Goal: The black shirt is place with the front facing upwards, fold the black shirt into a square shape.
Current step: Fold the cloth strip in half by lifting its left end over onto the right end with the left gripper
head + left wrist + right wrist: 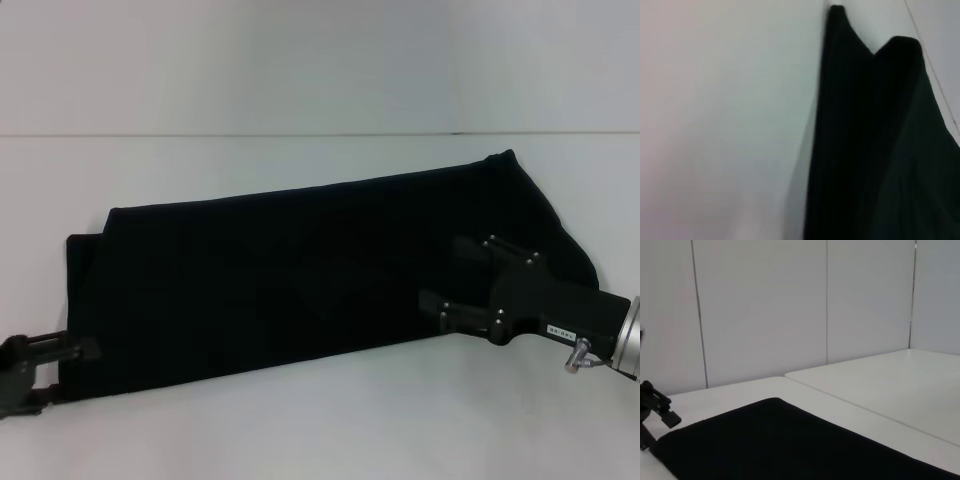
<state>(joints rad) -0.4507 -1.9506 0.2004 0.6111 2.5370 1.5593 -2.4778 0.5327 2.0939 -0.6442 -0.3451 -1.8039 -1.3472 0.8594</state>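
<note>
Black cloth shirt lies flat on the white tabletop, already doubled over into a long band that runs across the head view from the robot's left, where it sits nearer the robot, to the right, where it sits farther away. No lettering or neck label shows on the upper side; only plain dark fabric faces up. At the left end a lower layer sticks out a little past the upper one, so two edges show there. At the right end the cloth rises to a small point near the table's far seam.

Right black metal gripper hovers over the right end of the band, its two fingers spread apart and pointing toward the robot's left, with nothing between them. Whether the lower finger touches the near edge of the fabric cannot be told.

Left black metal gripper sits at the near left corner of the shirt, right at the cloth's edge. It is open, not pinching the fabric.

The left wrist view shows a dark folded end of the shirt against the pale table, with two rounded points. The right wrist view looks along the flat black cloth toward the pale panelled wall, the left gripper visible at the far corner.
</note>
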